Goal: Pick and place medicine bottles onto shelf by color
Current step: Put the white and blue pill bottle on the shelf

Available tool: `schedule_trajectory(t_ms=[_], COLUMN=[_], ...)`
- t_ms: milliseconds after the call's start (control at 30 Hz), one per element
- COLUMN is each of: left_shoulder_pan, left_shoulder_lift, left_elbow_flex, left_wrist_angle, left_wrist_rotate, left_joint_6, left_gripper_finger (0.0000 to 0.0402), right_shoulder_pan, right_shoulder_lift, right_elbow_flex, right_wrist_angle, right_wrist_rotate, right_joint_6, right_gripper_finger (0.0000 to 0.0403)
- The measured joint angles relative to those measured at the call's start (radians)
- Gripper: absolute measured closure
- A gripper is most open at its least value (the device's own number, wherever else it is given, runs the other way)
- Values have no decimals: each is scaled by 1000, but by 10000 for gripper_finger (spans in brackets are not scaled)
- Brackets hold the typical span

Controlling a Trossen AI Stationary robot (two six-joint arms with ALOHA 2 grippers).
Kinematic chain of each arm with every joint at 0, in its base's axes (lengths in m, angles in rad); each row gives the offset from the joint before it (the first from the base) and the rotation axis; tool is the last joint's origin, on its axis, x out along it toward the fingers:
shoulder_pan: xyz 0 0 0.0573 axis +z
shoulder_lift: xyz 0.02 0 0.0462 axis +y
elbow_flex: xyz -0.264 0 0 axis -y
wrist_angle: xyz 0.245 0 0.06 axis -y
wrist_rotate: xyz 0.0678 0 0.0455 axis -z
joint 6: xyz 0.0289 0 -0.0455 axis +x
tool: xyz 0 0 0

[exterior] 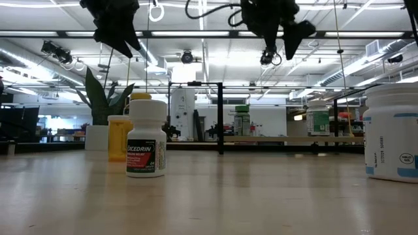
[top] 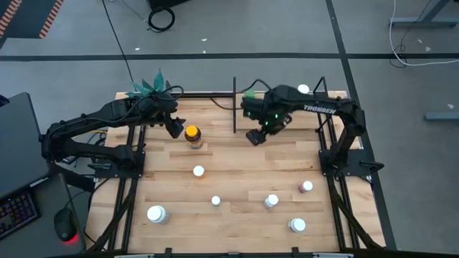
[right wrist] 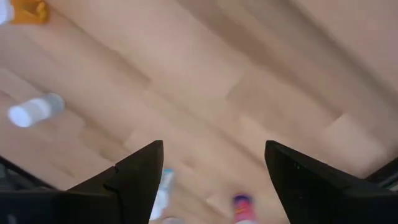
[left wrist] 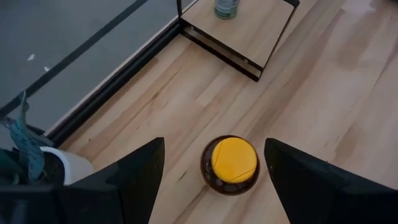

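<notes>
An amber medicine bottle with a yellow cap [top: 192, 135] stands upright on the table at the back left. My left gripper [top: 175, 130] hangs open above and just left of it. In the left wrist view the bottle [left wrist: 231, 165] shows below and between the spread fingers, untouched. My right gripper [top: 256, 136] is open and points down over bare table in front of the shelf [top: 315, 115]. A green-capped bottle [top: 249, 93] and a white one [top: 304, 89] stand at the shelf's back. Several white bottles [top: 199, 170] stand on the near half of the table, with a pinkish one [top: 306, 187] among them.
A potted teal plant [top: 149, 87] stands at the back left corner, close to my left arm. The shelf's black upright [top: 234, 107] rises between the two grippers. In the low view a white bottle [exterior: 146, 138] stands in front of the amber one [exterior: 121, 137].
</notes>
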Motion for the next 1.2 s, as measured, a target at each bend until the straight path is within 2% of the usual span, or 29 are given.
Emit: schedule_trajectory(t_ms=[233,467,667,800,933,1200], left_shoulder_pan=[0,0,0,0,0,0], left_shoulder_lift=[0,0,0,0,0,0], left_elbow_flex=[0,0,0,0,0,0], left_wrist_angle=[2,72,161,211,225,220], left_wrist_rotate=[-1,0,0,0,0,0], left_joint_6=[59,109,146,153,153,126], left_gripper_finger=[120,120,120,120,120,120], right_shoulder_pan=[221,444,579,629,658,650], right_shoulder_lift=[1,6,36,38,38,39], right_elbow_flex=[0,0,-27,-99,-159,-306], right_wrist_angle=[36,90,145,204,227,304], right_wrist_rotate=[4,68,52,52,59,87], right_joint_6=[446,859,1068,1129,1137,988], right_gripper_finger=[116,126,132,124,99,32])
